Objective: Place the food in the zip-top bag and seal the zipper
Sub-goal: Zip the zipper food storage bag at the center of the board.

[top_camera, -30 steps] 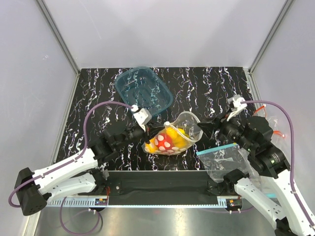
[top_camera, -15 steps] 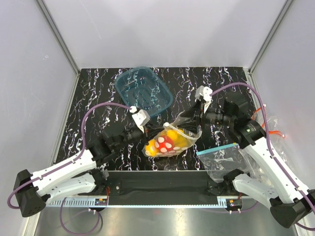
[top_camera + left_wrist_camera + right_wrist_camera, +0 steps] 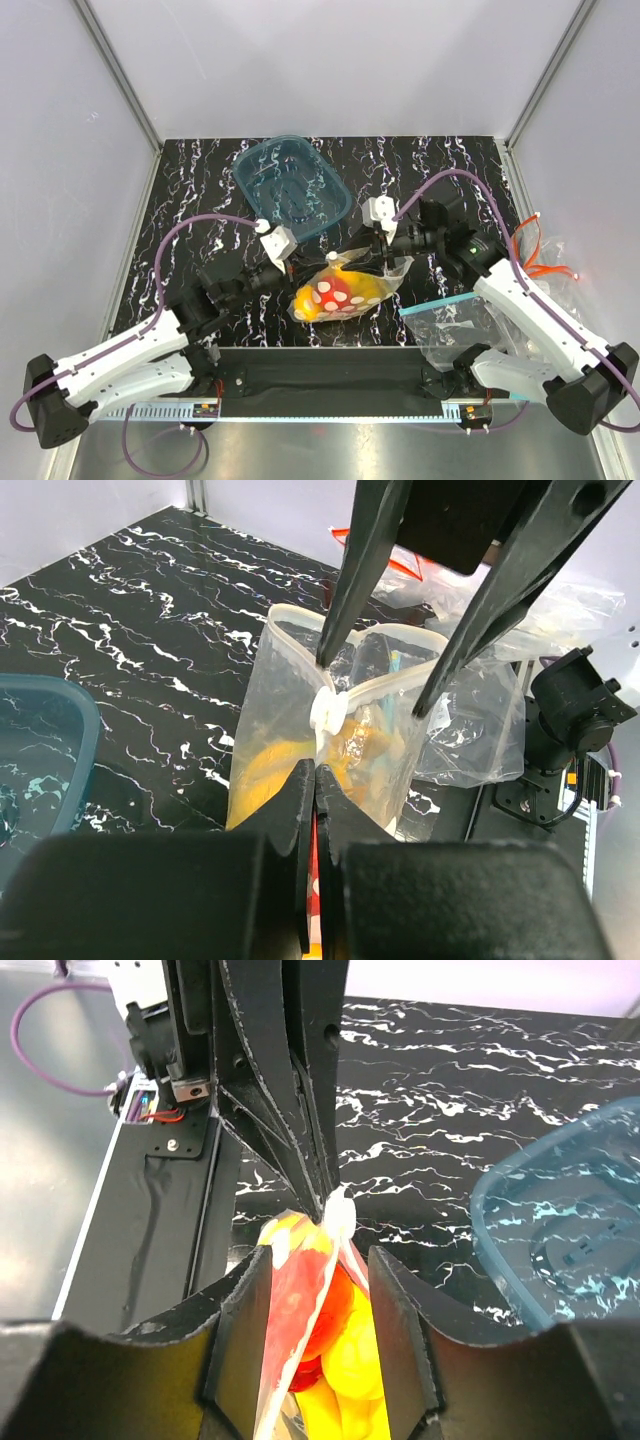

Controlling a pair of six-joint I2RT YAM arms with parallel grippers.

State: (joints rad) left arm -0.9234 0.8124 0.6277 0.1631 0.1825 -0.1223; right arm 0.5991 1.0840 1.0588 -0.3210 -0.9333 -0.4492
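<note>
The clear zip-top bag (image 3: 345, 290) lies mid-table with the food inside: yellow pieces (image 3: 350, 1370) and a red piece (image 3: 333, 288) with white polka dots. My left gripper (image 3: 316, 772) is shut on the bag's edge just below a white zipper slider (image 3: 327, 712); it shows in the top view (image 3: 300, 272) at the bag's left end. My right gripper (image 3: 320, 1258) is open, its fingers (image 3: 245, 1330) straddling the bag's top behind the slider (image 3: 338, 1215) without pinching it. The zipper's pale strip (image 3: 290, 613) still loops open at the far end of the mouth.
A teal plastic tub (image 3: 292, 186) stands behind the bag. A plain clear bag with a teal strip (image 3: 455, 320) lies at the front right, orange cord (image 3: 545, 268) beyond it. The black base bar (image 3: 330, 368) runs along the near edge.
My right arm has swung left from the table's right side to the bag's mouth. The bag's open mouth has narrowed. My left gripper has kept its hold.
</note>
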